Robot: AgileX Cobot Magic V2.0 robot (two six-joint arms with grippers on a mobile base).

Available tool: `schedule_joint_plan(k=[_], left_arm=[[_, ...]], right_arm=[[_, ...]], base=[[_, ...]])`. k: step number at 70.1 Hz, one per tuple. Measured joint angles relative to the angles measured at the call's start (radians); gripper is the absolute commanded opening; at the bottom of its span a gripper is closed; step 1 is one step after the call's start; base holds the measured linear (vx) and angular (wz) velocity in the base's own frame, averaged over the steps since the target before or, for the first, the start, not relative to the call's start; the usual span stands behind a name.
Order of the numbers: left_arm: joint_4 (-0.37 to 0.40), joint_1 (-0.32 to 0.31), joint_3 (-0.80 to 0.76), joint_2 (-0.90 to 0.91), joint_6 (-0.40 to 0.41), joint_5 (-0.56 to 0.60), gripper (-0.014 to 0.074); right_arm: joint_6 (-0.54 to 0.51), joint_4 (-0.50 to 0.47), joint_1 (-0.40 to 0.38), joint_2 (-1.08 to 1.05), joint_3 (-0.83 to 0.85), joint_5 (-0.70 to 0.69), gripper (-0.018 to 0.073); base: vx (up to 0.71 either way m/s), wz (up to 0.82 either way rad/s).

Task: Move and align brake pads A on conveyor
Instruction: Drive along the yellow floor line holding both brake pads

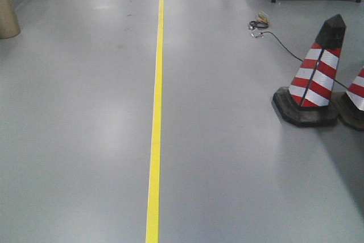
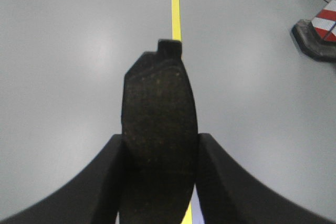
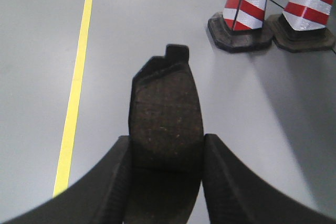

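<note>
Left gripper (image 2: 160, 182) clamping one brake pad (image 2: 159, 124) above the yellow floor line (image 2: 175, 3), right gripper (image 3: 165, 182) gripping another brake pad (image 3: 167, 114) right of that line, traffic cones (image 3: 244, 3) standing beyond.

Two brake pads (image 2: 159, 124) (image 3: 167, 116), two striped cones (image 1: 316, 72) (image 1: 357, 92), one yellow floor line (image 1: 156, 129).

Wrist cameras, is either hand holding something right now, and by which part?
Yes, both. The left hand is shut on a brake pad at its near end, fingers on its long side edges. The right hand grips another brake pad likewise.
</note>
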State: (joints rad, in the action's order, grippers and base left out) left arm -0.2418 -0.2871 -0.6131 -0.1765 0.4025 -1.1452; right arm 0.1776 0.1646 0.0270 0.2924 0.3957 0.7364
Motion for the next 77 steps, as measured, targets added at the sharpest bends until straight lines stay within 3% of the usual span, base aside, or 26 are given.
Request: schedule_joint_plan(k=[39, 77], left_arm=[[0.000, 0.000, 0.000, 0.000, 0.000, 0.000, -0.0006], [0.000, 0.000, 0.000, 0.000, 0.000, 0.001, -0.0006]], right_arm=[[0.000, 0.000, 0.000, 0.000, 0.000, 0.000, -0.0007], [0.000, 0.000, 0.000, 0.000, 0.000, 0.000, -0.0007]], base=[[0.66, -0.07], [0.47, -0.03]])
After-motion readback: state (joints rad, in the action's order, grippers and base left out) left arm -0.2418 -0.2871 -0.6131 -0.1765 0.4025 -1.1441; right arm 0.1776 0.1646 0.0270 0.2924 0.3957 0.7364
